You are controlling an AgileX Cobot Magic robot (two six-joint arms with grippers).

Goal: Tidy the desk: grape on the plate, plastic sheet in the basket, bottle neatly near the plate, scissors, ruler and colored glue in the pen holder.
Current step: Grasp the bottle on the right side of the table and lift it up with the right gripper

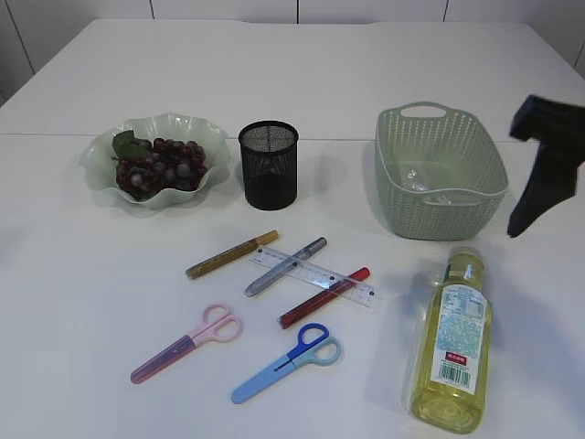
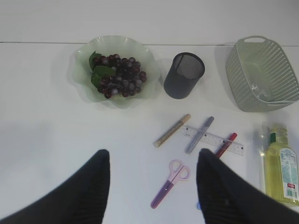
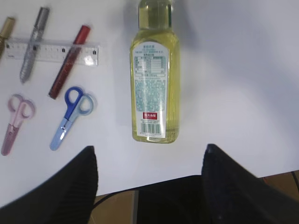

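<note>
- Grapes [image 1: 160, 167] already on the green plate [image 1: 99, 160], left of the mesh pen holder [image 1: 269, 165]; plastic sheet [image 1: 422, 186] lies in the basket [image 1: 475, 151], right of the holder
- Three glue pens, gold [image 1: 231, 254], silver [image 1: 285, 266], red [image 1: 324, 297], cross the clear ruler [image 1: 361, 287] in front of the holder; pink scissors [image 1: 186, 343] and blue scissors [image 1: 285, 363] nearer the camera
- Left gripper [image 2: 153, 175] wide, empty; right gripper [image 3: 149, 170] wide, empty, hovering over the lying oil bottle [image 1: 450, 340]
- Judged step: bottle; grasp mid-body across its width, stand it upright
- White table [image 1: 73, 302], white panelled wall behind
</note>
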